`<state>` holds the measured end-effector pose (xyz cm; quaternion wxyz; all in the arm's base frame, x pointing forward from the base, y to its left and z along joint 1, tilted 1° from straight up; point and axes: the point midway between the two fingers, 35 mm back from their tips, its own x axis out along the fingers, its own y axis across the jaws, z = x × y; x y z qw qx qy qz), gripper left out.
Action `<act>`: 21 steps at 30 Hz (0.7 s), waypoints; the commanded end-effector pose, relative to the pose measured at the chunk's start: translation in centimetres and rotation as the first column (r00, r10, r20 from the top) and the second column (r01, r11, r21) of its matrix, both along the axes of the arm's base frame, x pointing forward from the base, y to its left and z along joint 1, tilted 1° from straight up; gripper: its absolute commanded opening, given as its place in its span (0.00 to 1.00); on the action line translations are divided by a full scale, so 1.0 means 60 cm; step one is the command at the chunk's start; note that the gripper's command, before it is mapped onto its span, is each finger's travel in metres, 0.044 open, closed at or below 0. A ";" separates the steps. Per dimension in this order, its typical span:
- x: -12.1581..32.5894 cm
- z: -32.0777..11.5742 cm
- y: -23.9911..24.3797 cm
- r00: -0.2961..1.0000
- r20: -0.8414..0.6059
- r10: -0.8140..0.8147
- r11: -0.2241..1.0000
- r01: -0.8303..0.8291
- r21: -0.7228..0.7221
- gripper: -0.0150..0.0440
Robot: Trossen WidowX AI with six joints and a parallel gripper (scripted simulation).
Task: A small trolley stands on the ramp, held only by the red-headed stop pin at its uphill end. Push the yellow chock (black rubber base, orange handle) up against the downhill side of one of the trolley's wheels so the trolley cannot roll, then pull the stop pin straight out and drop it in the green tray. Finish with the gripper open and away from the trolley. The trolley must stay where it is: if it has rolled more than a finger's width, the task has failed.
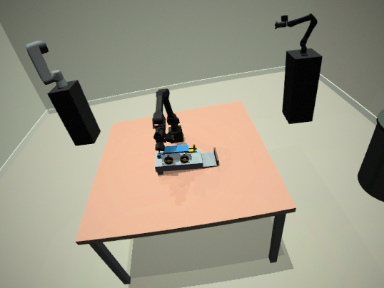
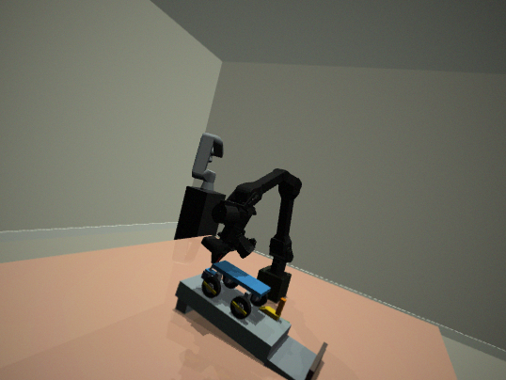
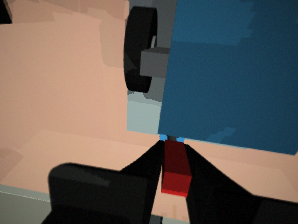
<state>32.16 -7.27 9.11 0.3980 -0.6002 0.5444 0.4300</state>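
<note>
The blue trolley stands on the grey ramp. The yellow chock with its orange handle lies just downhill of the trolley's far downhill wheel; touching or a small gap, I cannot tell. My gripper is shut on the stop pin at the ramp's uphill end. The pin's red head shows between the fingers in the wrist view. Its lower part is hidden; whether it is still seated, I cannot tell. I cannot make out the green tray.
A low upright end board stands at the ramp's downhill foot. The arm's base stands behind the ramp. The trolley's deck is close beside the fingers. Other arms on black pedestals stand off the table.
</note>
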 end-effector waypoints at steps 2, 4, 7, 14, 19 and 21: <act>0.000 0.010 0.001 1.000 0.005 -0.003 1.000 0.003 -0.004 0.25; 0.000 0.012 0.002 1.000 0.005 -0.003 1.000 0.003 -0.004 0.25; 0.000 0.016 0.002 1.000 0.005 -0.003 1.000 0.003 -0.004 0.25; 0.000 0.025 0.005 1.000 0.005 -0.003 1.000 0.003 -0.004 0.25; 0.000 0.032 0.005 1.000 0.005 -0.003 1.000 0.003 -0.004 0.25; 0.000 0.034 0.005 1.000 0.005 -0.003 1.000 0.003 -0.004 0.25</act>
